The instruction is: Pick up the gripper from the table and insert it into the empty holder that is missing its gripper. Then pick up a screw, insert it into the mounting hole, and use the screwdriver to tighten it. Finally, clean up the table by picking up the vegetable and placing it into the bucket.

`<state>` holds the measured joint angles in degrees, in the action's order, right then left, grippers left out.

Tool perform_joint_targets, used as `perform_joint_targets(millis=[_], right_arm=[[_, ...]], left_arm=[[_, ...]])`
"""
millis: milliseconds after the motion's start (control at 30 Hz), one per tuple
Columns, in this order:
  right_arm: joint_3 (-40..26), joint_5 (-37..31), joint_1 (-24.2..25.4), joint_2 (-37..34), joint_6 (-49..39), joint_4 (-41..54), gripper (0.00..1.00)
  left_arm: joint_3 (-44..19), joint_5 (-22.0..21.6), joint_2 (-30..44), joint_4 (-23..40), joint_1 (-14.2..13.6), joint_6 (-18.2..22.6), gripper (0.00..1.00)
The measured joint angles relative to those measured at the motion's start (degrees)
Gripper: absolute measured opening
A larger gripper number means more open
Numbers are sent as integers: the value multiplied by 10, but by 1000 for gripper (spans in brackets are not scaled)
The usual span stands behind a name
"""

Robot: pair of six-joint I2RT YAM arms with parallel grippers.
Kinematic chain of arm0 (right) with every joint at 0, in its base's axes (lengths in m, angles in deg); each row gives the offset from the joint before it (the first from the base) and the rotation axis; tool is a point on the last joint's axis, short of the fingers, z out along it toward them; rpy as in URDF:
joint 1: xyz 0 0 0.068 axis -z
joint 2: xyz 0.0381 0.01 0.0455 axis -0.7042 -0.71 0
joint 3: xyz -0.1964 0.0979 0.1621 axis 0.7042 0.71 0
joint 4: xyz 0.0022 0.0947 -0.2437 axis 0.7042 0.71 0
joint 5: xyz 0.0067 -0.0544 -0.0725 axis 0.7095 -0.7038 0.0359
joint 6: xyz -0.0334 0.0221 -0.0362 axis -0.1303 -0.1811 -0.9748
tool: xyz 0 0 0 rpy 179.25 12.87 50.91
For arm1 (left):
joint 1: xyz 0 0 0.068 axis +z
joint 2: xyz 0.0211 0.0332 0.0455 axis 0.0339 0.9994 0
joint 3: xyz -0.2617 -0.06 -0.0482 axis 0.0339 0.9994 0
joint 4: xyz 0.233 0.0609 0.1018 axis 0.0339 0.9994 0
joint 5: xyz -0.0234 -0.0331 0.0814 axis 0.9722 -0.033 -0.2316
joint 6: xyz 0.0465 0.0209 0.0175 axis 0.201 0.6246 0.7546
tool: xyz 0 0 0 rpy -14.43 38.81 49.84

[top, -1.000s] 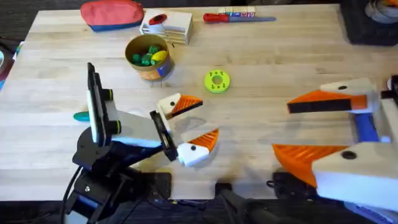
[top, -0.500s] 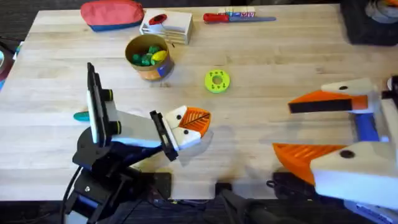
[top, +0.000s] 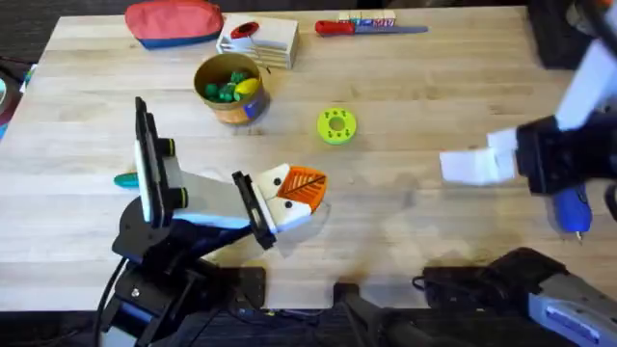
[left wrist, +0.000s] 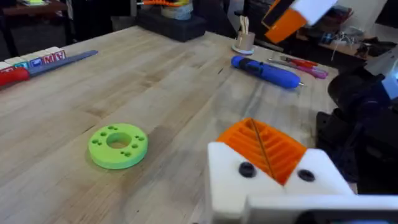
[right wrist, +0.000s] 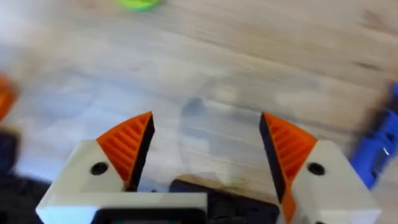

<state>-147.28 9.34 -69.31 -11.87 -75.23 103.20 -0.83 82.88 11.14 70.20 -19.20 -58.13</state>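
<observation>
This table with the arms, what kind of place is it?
Probably a robotics lab or workshop: a wooden table with two robot arms, a blue screwdriver, and cluttered benches behind.

You've got two robot arms, so two tools: left tool, right tool. One thick blue cylindrical powered screwdriver. One thin red-handled file. One round tan-yellow bucket. One round lime-green disc with holes. One red pouch. One small teal-green toy piece. One wooden desk.
</observation>
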Motion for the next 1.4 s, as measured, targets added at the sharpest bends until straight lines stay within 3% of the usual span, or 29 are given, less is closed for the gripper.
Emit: perform_joint_targets(millis=[300,467,733,967,1233,1400], right_arm=[[6,-55,294,-184,-31,-107,992],[6,-65,406,-280,-61,-150,992],[6,-69,510,-361,-187,-216,992],[6,-64,578,-399,-291,-210,992],[6,15,676,-400,-362,-206,992],[6,49,705,-418,-380,-218,991]], left_arm=[[0,0,0,0,0,0,14],[0,0,0,0,0,0,14],[0,0,0,0,0,0,14],[0,0,0,0,0,0,14],[0,0,0,0,0,0,14],[0,0,0,0,0,0,14]])
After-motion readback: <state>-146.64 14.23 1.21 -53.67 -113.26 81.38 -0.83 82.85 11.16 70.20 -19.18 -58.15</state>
